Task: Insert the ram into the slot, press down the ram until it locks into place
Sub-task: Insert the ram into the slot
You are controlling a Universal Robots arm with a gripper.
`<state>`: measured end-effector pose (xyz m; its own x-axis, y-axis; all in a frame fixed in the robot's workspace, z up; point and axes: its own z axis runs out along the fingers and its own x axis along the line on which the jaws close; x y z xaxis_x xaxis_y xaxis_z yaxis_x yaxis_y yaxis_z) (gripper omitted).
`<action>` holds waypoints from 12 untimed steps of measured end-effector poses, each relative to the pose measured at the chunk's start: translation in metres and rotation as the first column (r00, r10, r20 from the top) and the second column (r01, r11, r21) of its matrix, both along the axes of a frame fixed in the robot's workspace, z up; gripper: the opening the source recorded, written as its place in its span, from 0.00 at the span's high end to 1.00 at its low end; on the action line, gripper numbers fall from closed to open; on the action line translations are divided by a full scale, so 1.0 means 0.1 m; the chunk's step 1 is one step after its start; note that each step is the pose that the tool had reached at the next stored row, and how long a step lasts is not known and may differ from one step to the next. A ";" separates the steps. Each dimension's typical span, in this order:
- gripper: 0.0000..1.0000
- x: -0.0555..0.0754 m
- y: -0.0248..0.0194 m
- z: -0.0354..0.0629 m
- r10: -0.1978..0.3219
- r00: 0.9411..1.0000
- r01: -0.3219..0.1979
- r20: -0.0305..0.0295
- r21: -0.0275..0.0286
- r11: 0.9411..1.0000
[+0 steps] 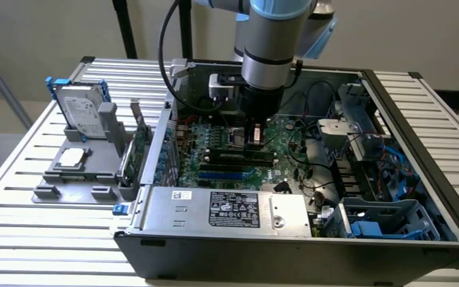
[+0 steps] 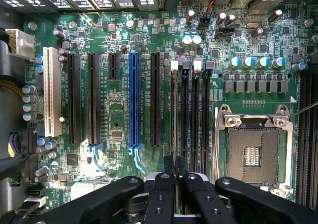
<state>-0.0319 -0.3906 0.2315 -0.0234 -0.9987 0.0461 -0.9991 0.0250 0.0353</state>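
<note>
Between fingertips of hand (image 2: 175,165): ram (image 2: 174,119) edge-on, aligned w/ slot (image 2: 174,67).

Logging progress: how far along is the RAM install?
Done: the ram is lined up edge-on along a slot. In hand: the tool grips it. Left: locking it down; I cannot tell whether it is seated yet.
</note>
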 end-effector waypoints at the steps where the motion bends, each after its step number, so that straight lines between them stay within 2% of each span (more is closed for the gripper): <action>1: 0.87 0.00 0.001 -0.002 0.000 1.000 0.000 0.000 0.000 1.000; 12: 0.87 0.01 0.003 -0.018 0.004 1.000 -0.004 0.000 0.000 1.000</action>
<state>-0.0313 -0.3904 0.2297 -0.0193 -0.9987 0.0465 -0.9992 0.0209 0.0353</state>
